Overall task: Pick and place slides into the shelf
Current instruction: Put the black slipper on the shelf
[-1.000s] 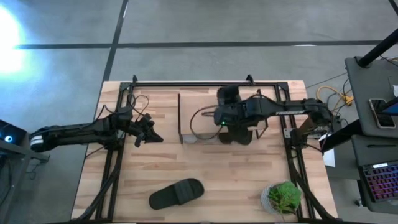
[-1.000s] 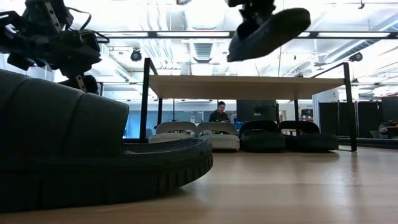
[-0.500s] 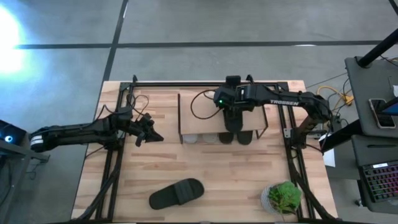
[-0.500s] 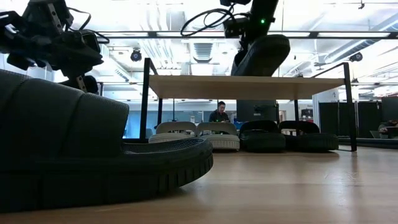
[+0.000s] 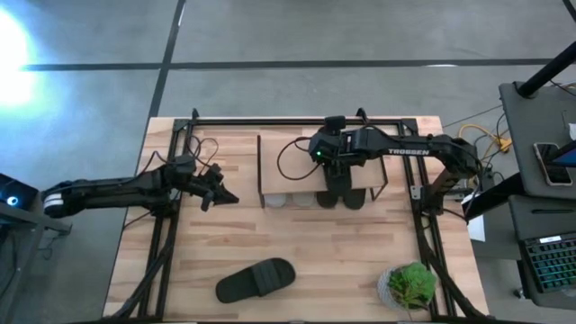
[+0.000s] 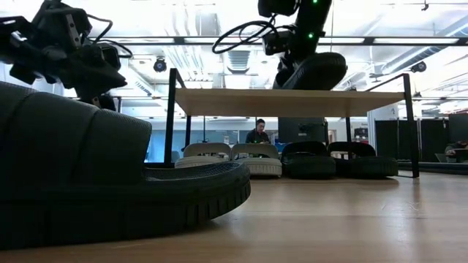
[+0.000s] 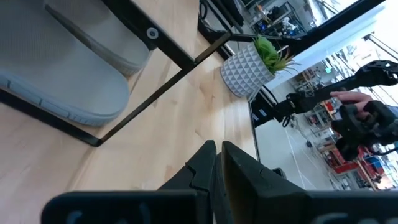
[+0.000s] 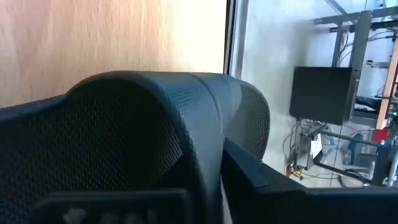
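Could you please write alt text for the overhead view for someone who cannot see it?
The right tool sets a black slide on the shelf top. The left tool waits left of it; another black slide lies near the table's front edge.

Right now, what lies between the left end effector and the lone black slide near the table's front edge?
Only bare wooden tabletop lies between the left end effector and the black open-toed slide, as the high view shows.

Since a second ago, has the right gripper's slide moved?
Yes. The black slide came down from above and in front of the shelf onto its top board, with the right gripper on it.
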Controlling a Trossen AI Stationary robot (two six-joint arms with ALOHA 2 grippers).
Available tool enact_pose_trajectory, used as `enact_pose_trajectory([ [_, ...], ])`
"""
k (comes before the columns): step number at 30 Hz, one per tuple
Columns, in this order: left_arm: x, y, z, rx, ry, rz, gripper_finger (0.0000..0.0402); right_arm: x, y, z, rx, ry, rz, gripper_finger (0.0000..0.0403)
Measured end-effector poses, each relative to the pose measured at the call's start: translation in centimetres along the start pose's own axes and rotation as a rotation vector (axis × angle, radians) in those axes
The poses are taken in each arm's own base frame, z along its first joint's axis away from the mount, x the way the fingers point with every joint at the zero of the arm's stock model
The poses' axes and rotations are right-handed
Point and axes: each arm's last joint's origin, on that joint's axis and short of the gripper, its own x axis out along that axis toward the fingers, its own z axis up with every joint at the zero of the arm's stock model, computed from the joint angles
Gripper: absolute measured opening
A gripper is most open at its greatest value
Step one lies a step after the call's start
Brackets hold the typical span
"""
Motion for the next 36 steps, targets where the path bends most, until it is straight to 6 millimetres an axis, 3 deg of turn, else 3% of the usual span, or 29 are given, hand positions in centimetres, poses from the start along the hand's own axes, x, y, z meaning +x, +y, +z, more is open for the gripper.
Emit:
enact_pose_trajectory([
  [14,0.1,0.0,0.0,-0.002,0.003,0.003,0.0012,-3.6,-0.3,-0.9,0.114,-0.017,0.034,0.015],
  [22,0.1,0.0,0.0,-0.002,0.003,0.003,0.0012,-4.0,-0.1,-1.1,0.125,-0.015,0.041,0.0162],
  [28,0.0,-0.1,0.2,0.001,-0.001,-0.001,0.0012,-5.1,1.4,-1.2,0.109,0.012,0.118,0.0162],
  [32,0.0,-0.1,0.2,0.001,-0.004,0.002,0.0012,-7.4,3.1,-1.2,0.175,0.017,0.228,0.0162],
  [36,0.0,-0.1,0.2,0.011,-0.014,0.009,0.0012,-12.1,4.9,-0.4,0.303,-0.069,0.312,0.0162],
])
